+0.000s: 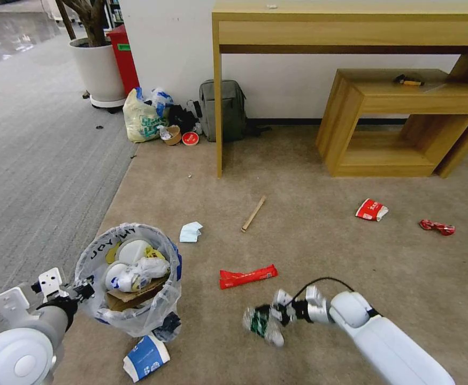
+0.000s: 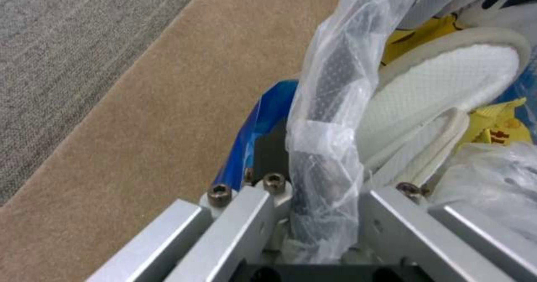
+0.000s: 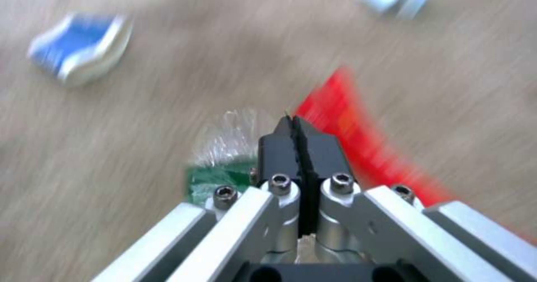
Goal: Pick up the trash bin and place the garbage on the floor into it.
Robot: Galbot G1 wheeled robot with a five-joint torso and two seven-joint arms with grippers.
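Left pincer pinches the trash bin rim (slippers inside); right pincer grips the bottle.

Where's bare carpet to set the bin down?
Free: carpet between the stick and the red-white carton, before the desk. Crowded: around the trash bin, with paper cup, tissue, red wrapper close.

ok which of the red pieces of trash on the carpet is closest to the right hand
The long flat red wrapper, lying just ahead of the right hand. The red-white carton and the crumpled red wrapper lie farther off, toward the low wooden shelf.
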